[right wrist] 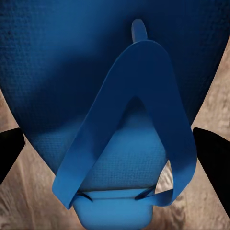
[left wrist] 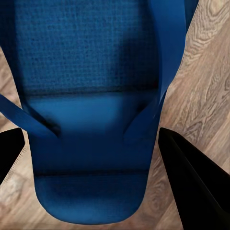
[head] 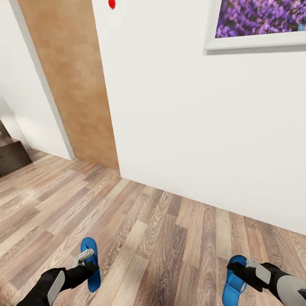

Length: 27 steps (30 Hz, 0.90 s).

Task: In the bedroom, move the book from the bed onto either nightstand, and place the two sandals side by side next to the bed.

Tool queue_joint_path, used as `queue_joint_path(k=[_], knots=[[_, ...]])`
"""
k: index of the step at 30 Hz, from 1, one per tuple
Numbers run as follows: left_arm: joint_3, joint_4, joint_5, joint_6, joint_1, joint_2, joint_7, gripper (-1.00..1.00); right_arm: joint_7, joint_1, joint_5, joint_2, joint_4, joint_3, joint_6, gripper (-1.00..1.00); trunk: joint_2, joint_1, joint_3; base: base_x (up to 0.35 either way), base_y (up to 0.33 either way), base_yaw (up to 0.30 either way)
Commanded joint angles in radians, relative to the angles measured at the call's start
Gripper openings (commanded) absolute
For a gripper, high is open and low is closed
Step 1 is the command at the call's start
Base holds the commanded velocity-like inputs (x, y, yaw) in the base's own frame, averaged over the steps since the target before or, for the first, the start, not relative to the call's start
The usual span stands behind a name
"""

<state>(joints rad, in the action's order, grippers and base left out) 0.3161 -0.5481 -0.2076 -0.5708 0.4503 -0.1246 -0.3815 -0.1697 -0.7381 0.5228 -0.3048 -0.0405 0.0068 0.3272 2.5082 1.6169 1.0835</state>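
Two bright blue sandals are held low over the wood-plank floor. My left gripper [head: 87, 260] is shut on the left sandal [head: 89, 246] across its width. In the left wrist view that sandal [left wrist: 96, 72] lies between the black fingers [left wrist: 191, 187], straps facing the camera. My right gripper [head: 240, 267] is shut on the right sandal [head: 233, 284]. The right wrist view has this sandal [right wrist: 115, 67] with its V-shaped strap between the two fingertips [right wrist: 213, 151]. The book, the bed and the nightstand are out of view.
A white wall [head: 204, 127] stands close ahead, with a framed picture of purple flowers [head: 259, 23] at the upper right. A light wooden door [head: 70, 85] is to the left. The corner of a dark brown piece of furniture [head: 10, 155] sits at the far left.
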Motion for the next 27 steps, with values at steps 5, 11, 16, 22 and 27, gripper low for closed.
queue_joint_path(k=[5, 11, 16, 22, 27], knots=[[0.004, 0.000, -0.003, -0.009, 0.001, -0.001, -0.005, -1.00, -0.002, -0.001, 0.004, 0.000, -0.002, 0.001, 0.001, -1.00, 0.000, 0.000, 0.001, -0.002, 0.000, 0.183], [0.004, -0.001, -0.003, -0.009, 0.001, -0.001, -0.005, -1.00, 0.000, -0.001, 0.005, 0.000, -0.002, 0.001, 0.001, -1.00, 0.000, 0.000, 0.001, -0.055, -0.041, 0.183], [0.004, -0.001, -0.003, -0.009, 0.001, 0.000, -0.005, -1.00, 0.001, -0.001, 0.006, 0.000, -0.002, 0.001, 0.001, -1.00, 0.000, 0.000, 0.001, -0.137, -0.097, 0.183], [0.004, -0.001, -0.003, -0.009, 0.001, 0.000, -0.005, -1.00, 0.002, -0.001, 0.006, 0.000, -0.002, 0.001, 0.002, -1.00, 0.000, 0.000, 0.001, -0.123, -0.029, 0.183], [0.004, -0.001, -0.003, -0.009, 0.001, 0.000, -0.005, -1.00, 0.002, -0.001, 0.006, 0.000, -0.002, 0.001, 0.003, -1.00, 0.000, 0.000, 0.001, -0.048, -0.006, 0.183]])
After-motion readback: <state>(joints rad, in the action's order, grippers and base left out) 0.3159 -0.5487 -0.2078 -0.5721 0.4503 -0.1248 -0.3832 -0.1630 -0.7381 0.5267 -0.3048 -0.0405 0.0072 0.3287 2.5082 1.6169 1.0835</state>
